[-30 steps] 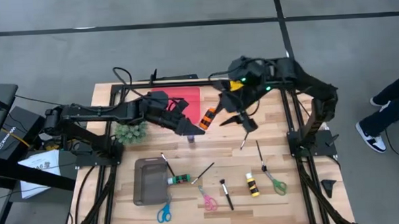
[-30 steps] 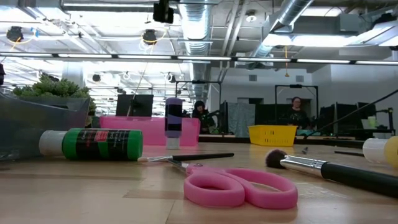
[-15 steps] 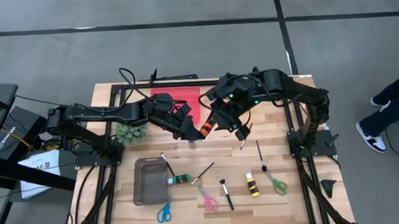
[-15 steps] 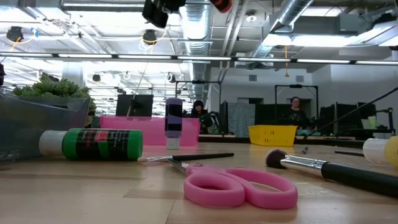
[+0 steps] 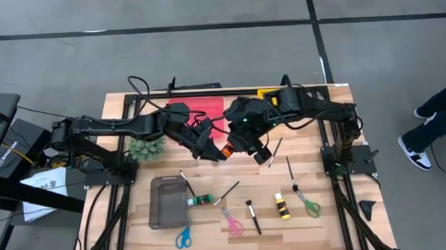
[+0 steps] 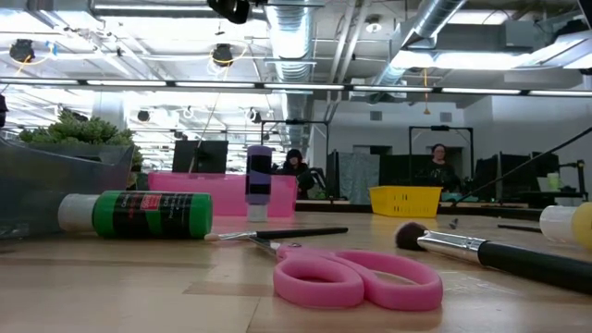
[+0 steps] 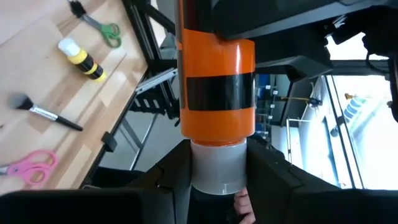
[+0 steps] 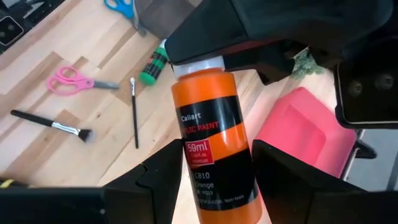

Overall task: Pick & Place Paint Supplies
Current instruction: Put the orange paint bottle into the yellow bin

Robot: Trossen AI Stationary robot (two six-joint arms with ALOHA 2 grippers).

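An orange paint bottle (image 5: 226,150) with a black label and a white cap hangs above the table's middle, with my left gripper (image 5: 213,149) shut on it. My right gripper (image 8: 217,177) is open, and its fingers stand close on either side of the bottle's base end (image 8: 224,186). Whether they touch it I cannot tell. On the table lie a green bottle (image 5: 202,200), a yellow-and-black bottle (image 5: 282,206) and several brushes, such as one at the near edge (image 5: 251,216). A purple bottle (image 6: 258,180) stands upright. My left gripper pinches the bottle's white cap (image 7: 214,165) between its two fingers (image 7: 177,171). The fingers come roughly level from the table's left and lie along the bottle. The bottle sticks out ahead of them, lifted clear of the table, its base toward my right gripper.
A grey tray (image 5: 168,206) sits near the front left, a pink bin (image 5: 200,111) at the back, and a fuzzy green tuft (image 5: 147,149) at the left. Blue (image 5: 183,237), pink (image 5: 233,224) and green (image 5: 309,206) scissors lie among the supplies. A person's legs (image 5: 434,123) stand at the right.
My right gripper has come down and toward the table's left, and its fingers now stand on either side of the bottle's base end. My left gripper has rolled in place, and the bottle's base end has swung toward the near edge.
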